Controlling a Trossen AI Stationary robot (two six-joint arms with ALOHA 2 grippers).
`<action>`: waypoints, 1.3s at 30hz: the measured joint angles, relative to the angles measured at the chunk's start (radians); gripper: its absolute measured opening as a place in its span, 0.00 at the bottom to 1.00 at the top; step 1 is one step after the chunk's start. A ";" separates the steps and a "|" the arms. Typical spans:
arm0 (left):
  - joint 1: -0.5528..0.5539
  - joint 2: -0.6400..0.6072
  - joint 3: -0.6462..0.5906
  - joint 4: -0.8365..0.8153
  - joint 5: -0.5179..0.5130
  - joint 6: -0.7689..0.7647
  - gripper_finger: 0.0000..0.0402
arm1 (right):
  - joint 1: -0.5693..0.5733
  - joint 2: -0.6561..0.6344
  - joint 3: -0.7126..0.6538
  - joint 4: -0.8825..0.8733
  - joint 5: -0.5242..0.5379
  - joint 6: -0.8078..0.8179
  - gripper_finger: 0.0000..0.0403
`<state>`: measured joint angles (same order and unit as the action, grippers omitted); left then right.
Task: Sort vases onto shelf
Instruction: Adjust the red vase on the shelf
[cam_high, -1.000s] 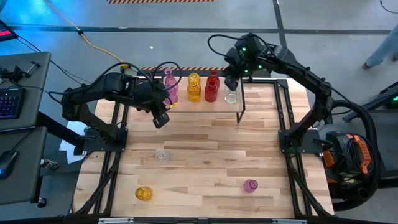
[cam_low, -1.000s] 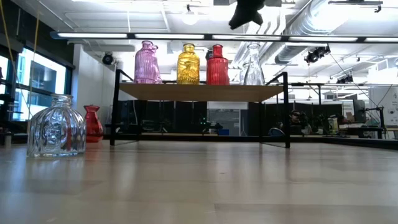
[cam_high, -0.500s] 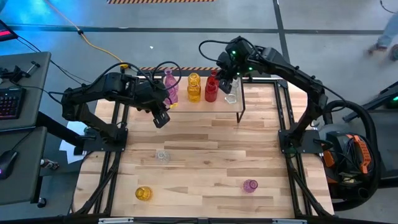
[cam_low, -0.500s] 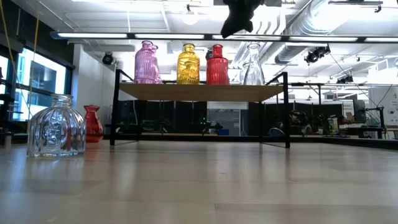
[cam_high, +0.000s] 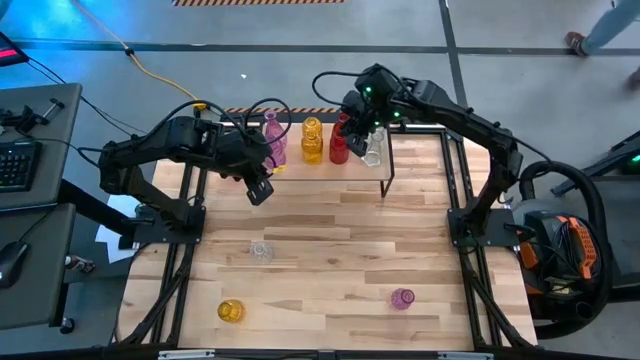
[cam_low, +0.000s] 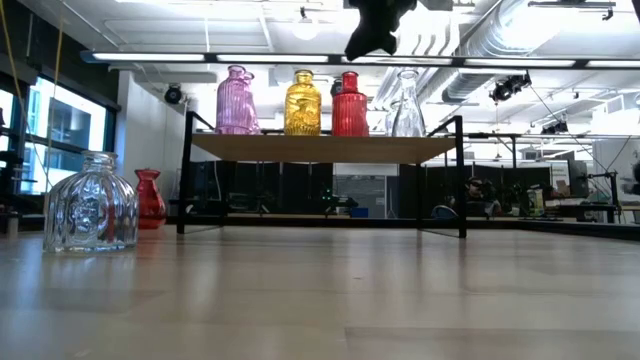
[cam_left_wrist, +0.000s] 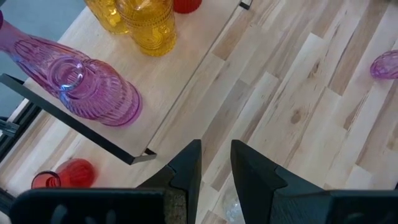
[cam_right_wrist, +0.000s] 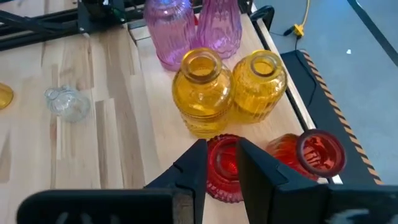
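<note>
The shelf (cam_high: 415, 165) stands at the table's far middle. On its top is a row of vases: pink (cam_high: 273, 140), yellow (cam_high: 312, 142), red (cam_high: 340, 145) and clear (cam_high: 373, 152). My right gripper (cam_right_wrist: 219, 146) hovers just above the red vases (cam_right_wrist: 224, 168), with a narrow gap between its fingers and nothing in it. In the low view it (cam_low: 360, 48) stays clear of the vase tops. My left gripper (cam_high: 258, 192) hangs in front of the shelf's left end, fingers (cam_left_wrist: 216, 149) slightly apart and empty. A clear vase (cam_high: 261, 250), a yellow one (cam_high: 231, 311) and a pink one (cam_high: 402, 299) rest on the tabletop.
A red vase (cam_low: 149, 198) stands low beside the shelf's left legs. The clear tabletop vase looms large in the low view (cam_low: 92, 203). Bare tabletop lies between the shelf and the near vases. A desk with a keyboard (cam_high: 15, 165) stands off the table's left.
My right gripper has moved toward the table's left along the shelf, from over the clear vase to over the red vases. It has sunk a little and rolled slightly. The vases have kept their places.
</note>
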<state>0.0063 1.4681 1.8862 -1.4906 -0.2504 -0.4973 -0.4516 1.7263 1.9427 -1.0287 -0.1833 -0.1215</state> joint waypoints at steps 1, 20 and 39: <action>0.000 0.000 0.000 0.000 0.000 0.000 0.19 | 0.001 0.002 0.000 0.001 0.001 0.000 0.17; 0.000 0.000 0.000 0.002 0.000 0.000 0.19 | -0.004 0.031 0.000 -0.032 0.019 -0.015 0.17; 0.000 0.000 0.000 0.002 0.000 0.000 0.19 | -0.008 0.039 0.000 -0.053 0.064 -0.014 0.17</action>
<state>0.0063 1.4681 1.8862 -1.4887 -0.2502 -0.4973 -0.4600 1.7652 1.9427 -1.0812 -0.1197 -0.1350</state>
